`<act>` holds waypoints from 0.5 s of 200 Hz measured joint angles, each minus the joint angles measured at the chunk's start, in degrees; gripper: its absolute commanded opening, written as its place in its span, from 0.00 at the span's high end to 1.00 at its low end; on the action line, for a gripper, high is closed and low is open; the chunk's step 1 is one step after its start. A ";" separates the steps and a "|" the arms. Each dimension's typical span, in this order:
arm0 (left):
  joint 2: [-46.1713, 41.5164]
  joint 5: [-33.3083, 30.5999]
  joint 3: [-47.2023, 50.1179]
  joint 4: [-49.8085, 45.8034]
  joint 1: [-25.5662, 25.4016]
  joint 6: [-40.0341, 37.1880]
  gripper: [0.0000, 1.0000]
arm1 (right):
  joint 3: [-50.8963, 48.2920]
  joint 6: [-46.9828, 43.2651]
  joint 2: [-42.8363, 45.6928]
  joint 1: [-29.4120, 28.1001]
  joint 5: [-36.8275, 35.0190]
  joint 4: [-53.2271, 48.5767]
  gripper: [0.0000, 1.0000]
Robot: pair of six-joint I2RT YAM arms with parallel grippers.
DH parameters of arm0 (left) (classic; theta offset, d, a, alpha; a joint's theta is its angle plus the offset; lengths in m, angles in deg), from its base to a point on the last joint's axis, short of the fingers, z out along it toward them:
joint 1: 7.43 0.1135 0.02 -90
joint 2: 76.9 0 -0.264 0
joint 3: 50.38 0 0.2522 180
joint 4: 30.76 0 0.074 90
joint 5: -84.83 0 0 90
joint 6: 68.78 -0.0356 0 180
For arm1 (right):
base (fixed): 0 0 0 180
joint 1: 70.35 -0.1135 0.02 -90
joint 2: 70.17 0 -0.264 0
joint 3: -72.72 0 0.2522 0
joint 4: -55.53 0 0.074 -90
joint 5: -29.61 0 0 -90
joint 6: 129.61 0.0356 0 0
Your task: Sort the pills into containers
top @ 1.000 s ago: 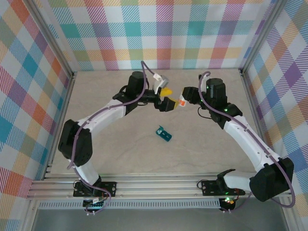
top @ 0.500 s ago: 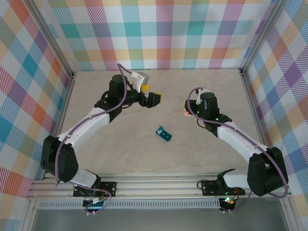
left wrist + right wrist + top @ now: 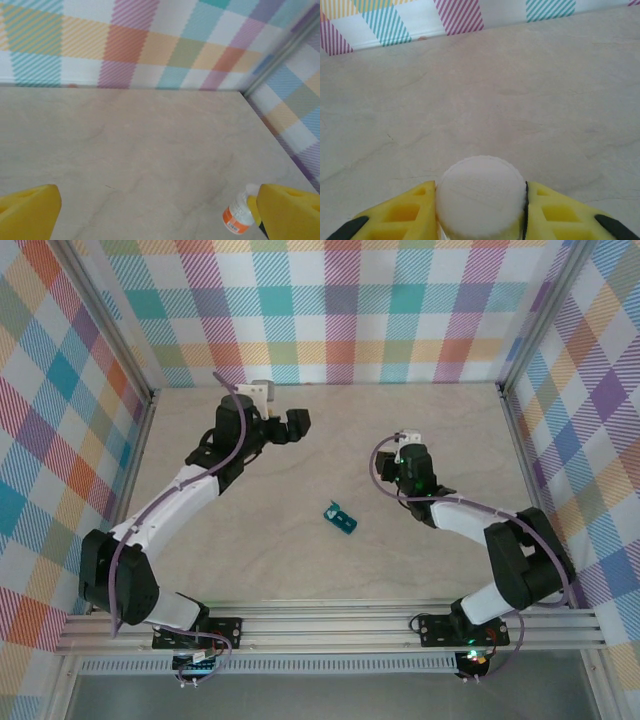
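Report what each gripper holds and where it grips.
The right gripper is shut on the white bottle, fingers on opposite sides of its cap. The left gripper is open and holds nothing.

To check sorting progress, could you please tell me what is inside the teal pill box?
The teal pill box lies on the table; the top view is too small to show open lids or pills inside. The right gripper grips the white bottle by its cap.
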 measured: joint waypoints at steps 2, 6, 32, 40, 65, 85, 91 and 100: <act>-0.11 -0.17 -0.02 -0.13 0.02 0.02 0.00 | -0.07 -0.02 -0.13 -0.07 -0.09 0.28 0.75; -0.28 -0.52 -0.13 -0.39 0.13 0.11 0.00 | -0.33 -0.07 -0.59 -0.26 -0.35 0.98 0.75; -0.11 -1.25 -2.08 -3.45 0.33 0.04 0.00 | -1.99 -0.22 -2.93 -1.05 -1.11 4.90 0.74; 0.22 -1.18 -2.97 -4.46 0.35 -0.09 0.00 | -2.34 -0.22 -3.58 -1.31 -1.33 5.79 0.74; 2.38 -0.83 -6.08 -6.97 0.35 -0.09 0.00 | -3.74 -0.22 -4.79 -2.10 -2.16 8.31 0.72; 3.56 -0.79 -6.43 -8.11 0.35 -0.07 0.00 | -4.85 -0.20 -5.07 -2.89 -2.60 9.60 0.66; 3.85 -0.83 -6.40 -8.17 0.35 -0.04 0.00 | -5.20 -0.17 -5.07 -2.95 -2.60 9.90 0.64; 3.96 -0.96 -5.97 -7.93 0.35 0.22 0.00 | -5.73 -0.09 -5.11 -3.15 -2.64 10.40 0.61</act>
